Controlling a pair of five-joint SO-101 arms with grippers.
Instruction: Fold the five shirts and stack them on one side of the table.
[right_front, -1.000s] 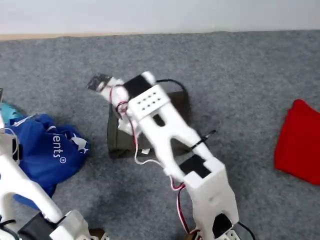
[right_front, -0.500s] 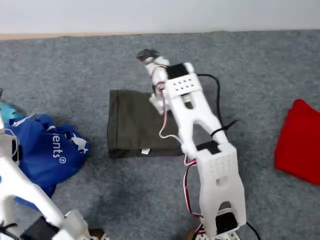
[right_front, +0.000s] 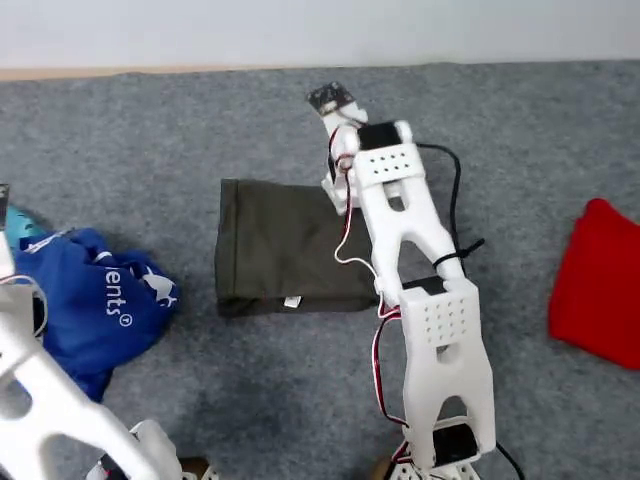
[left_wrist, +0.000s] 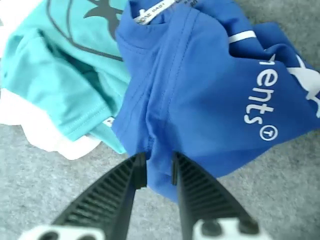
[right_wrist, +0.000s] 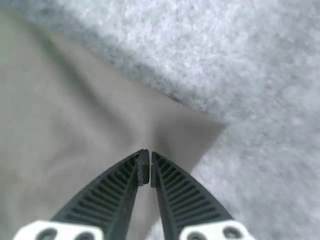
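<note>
My right pincer (right_wrist: 146, 160) is closed almost tip to tip, with a hair of a gap between its fingers and nothing held in it. It hangs over the far right corner of the folded olive shirt (right_front: 285, 245), which lies as a neat rectangle in the middle of the grey table (right_front: 500, 150), its near edge showing a small white tag. My right arm stretches from the near edge across the right end of that shirt. My left pincer (left_wrist: 159, 162) is at the left side of the table, its fingers a narrow way apart, and the near edge of the crumpled blue shirt (left_wrist: 210, 75) runs down between their tips; I cannot tell whether they pinch the cloth. A teal shirt (left_wrist: 55, 75) lies touching the blue one on its left, with a white shirt (left_wrist: 35, 130) partly under it. A red shirt (right_front: 600, 290) sits at the right edge, well apart from the others.
</note>
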